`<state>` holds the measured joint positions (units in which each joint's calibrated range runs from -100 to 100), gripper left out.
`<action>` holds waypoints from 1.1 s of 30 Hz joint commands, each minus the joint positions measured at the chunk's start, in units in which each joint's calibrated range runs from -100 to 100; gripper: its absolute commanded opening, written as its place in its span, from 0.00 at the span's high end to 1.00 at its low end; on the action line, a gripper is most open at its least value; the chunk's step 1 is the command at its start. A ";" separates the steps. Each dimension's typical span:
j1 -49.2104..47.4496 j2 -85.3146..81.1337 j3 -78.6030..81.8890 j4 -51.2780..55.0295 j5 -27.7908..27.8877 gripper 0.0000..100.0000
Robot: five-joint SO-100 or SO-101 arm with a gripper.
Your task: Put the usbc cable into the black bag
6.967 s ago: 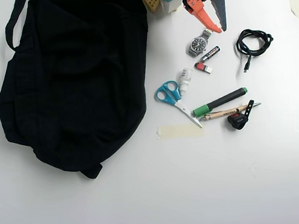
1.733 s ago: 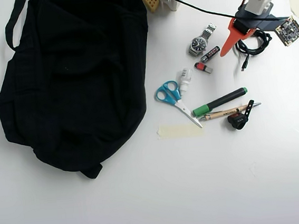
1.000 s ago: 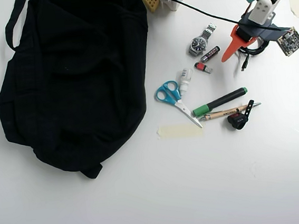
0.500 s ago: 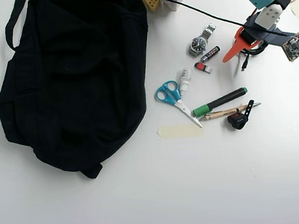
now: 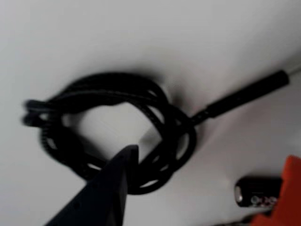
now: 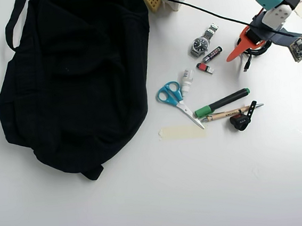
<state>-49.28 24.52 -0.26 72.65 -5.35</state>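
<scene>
The usbc cable [image 5: 155, 122] fills the wrist view as a loose black coil on the white table, its plug end running off to the upper right. My gripper [image 5: 209, 172] is open over it. The dark fingertip [image 5: 124, 162] rests on the coil's lower edge and the orange finger [image 5: 287, 188] stands at the lower right. In the overhead view the gripper [image 6: 246, 47] hangs over the coil at the far right, and only the usbc cable's free end [image 6: 249, 61] shows clearly. The black bag [image 6: 78, 77] lies floppy at the left, far from the gripper.
Between bag and cable lie a wristwatch [image 6: 200, 45], a small battery [image 6: 213, 54], a red stick [image 6: 205, 68], blue scissors [image 6: 173, 97], a black-and-green marker [image 6: 222, 102], a pen [image 6: 231, 113] and a strip of tape [image 6: 180, 132]. The arm's own wire [image 6: 205, 10] crosses the top.
The arm swung from the top centre to the right and came down over the coil. In the last half second the gripper shifted slightly up and right; the cable has not moved.
</scene>
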 commanded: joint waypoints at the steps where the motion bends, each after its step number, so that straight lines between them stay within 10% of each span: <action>1: -0.68 -0.54 -3.07 -0.55 -0.21 0.61; 33: -1.05 0.29 -1.99 -10.97 -0.26 0.61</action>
<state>-50.02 24.77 -0.51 62.76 -5.45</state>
